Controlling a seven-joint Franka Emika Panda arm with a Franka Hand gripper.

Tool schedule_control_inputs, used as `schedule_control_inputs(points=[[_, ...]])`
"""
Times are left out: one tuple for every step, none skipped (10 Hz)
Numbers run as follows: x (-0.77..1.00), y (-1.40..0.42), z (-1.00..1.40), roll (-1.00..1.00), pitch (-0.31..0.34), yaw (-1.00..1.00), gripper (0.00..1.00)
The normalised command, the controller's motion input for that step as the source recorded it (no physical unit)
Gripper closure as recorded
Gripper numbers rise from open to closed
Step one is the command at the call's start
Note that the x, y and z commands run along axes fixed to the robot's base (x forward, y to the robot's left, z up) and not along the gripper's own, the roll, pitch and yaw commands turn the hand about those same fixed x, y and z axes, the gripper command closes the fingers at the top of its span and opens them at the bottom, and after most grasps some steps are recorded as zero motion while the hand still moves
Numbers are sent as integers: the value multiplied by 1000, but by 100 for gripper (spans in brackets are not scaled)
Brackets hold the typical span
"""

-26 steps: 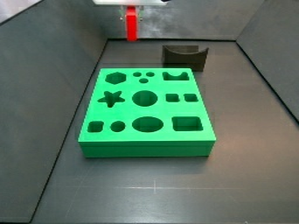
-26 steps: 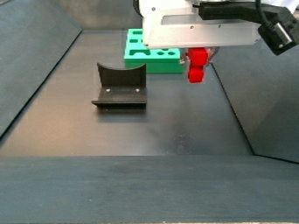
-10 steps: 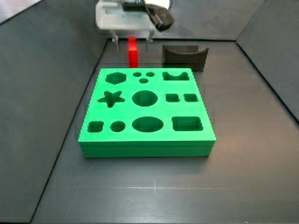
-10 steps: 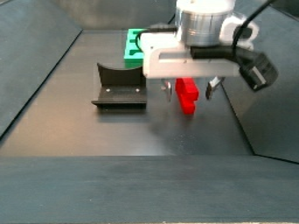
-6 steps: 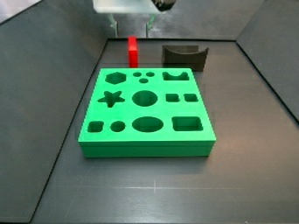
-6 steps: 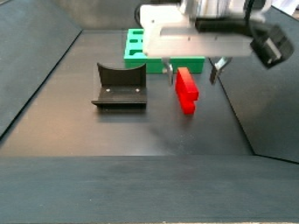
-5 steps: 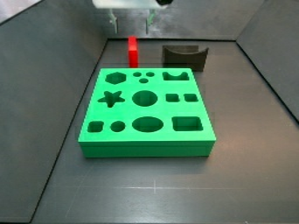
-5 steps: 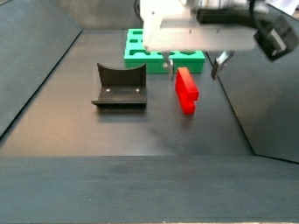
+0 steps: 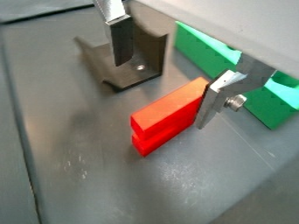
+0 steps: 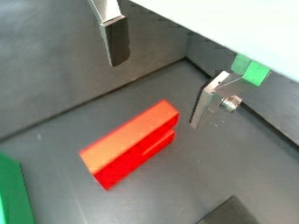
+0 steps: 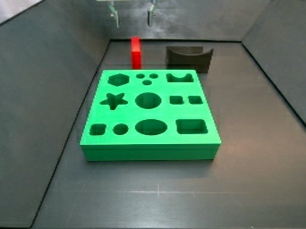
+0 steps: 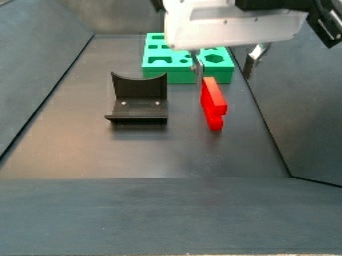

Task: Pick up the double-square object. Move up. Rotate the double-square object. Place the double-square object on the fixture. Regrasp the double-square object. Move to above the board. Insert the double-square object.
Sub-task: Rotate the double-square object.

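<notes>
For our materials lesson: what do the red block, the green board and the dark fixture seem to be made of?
Double-square object: probably plastic, uniform matte red, crisp edges. Board: likely plastic or foam, flat saturated green, clean cut-outs. Fixture: dark, slightly glossy, metal or plastic; unclear. The gripper hangs open above the red block.

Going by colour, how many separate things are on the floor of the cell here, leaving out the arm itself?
Red: 1, the double-square object, lying on the floor, not held.
Green: 1, the board.
Dark grey-black: 1, the fixture, nothing on it.
Total: 3.
The gripper hangs open above the red piece.
</notes>
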Motion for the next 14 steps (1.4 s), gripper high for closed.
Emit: schedule_control_inputs(points=[[25, -4, -71, 0, 0, 1000, 0], [21, -3, -56, 0, 1, 1000, 0], [20, -3, -54, 0, 1, 1000, 0], [20, -3, -52, 0, 1, 1000, 0], [20, -3, -49, 0, 1, 1000, 0], [20, -3, -48, 0, 1, 1000, 0], [20, -3, -47, 0, 1, 1000, 0], [20, -3, -46, 0, 1, 1000, 0], [20, -3, -46, 0, 1, 1000, 0], [20, -3, -45, 0, 1, 1000, 0], [20, -3, -45, 0, 1, 1000, 0], [20, -3, -45, 0, 1, 1000, 0], [20, -3, -45, 0, 1, 1000, 0], [20, -3, -44, 0, 1, 1000, 0]])
